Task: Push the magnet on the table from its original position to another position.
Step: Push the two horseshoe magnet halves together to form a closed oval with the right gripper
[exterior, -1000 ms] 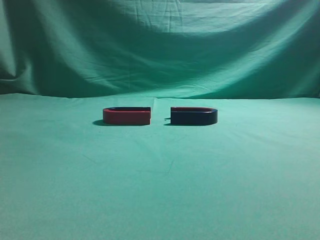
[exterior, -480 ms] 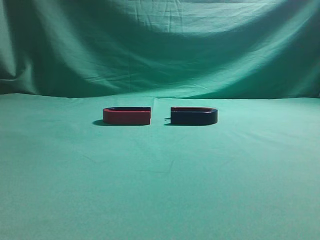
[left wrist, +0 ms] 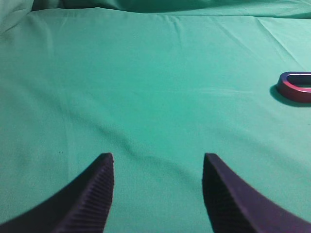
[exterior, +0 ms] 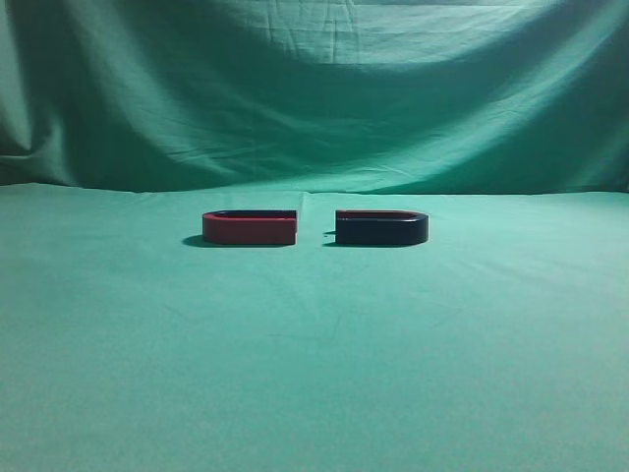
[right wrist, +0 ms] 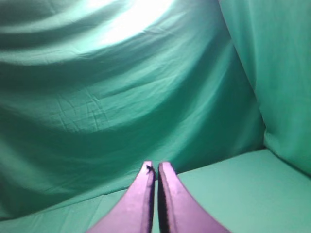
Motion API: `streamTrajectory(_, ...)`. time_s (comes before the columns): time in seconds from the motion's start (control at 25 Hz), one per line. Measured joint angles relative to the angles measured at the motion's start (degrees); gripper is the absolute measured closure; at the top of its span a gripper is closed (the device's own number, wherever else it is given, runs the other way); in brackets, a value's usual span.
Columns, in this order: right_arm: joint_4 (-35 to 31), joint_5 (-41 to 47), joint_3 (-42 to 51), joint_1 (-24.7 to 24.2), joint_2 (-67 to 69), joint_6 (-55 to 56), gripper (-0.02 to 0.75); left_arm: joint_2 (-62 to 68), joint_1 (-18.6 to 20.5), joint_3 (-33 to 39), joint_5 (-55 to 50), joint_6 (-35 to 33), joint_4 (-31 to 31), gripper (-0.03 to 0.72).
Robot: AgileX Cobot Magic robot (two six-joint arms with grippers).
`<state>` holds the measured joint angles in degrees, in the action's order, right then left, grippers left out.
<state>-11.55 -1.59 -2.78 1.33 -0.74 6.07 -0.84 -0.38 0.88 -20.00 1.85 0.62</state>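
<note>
draped green cloth backdrop (exterior: 314, 88), wrinkled, lit from above

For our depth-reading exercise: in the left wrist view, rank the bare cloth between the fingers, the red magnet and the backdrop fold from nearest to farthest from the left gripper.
1. Table cloth, directly ahead of the open left gripper.
2. Red magnet, far right, cut by the picture's edge.
3. Backdrop fold, along the top edge.
</note>
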Motion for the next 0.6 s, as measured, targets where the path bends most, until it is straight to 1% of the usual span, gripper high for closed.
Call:
streamTrajectory(0.08, 0.0, 3.6, -4.7, 0.0, 2.3, -2.2, 0.738, 0.0, 0.0, 0.0, 0.0, 0.0, 0.0, 0.316)
streamTrajectory(0.2, 0.0, 11.6, -12.1, 0.0, 9.9, -5.7, 0.738, 0.0, 0.0, 0.0, 0.0, 0.0, 0.0, 0.316)
streamTrajectory(0.36, 0.0, 23.0, -21.4, 0.0, 23.6, -7.0, 0.738, 0.0, 0.0, 0.0, 0.0, 0.0, 0.0, 0.316)
streamTrajectory(0.6, -0.2, 37.5, -33.5, 0.0, 42.6, -7.8, 0.738, 0.0, 0.0, 0.0, 0.0, 0.0, 0.0, 0.316)
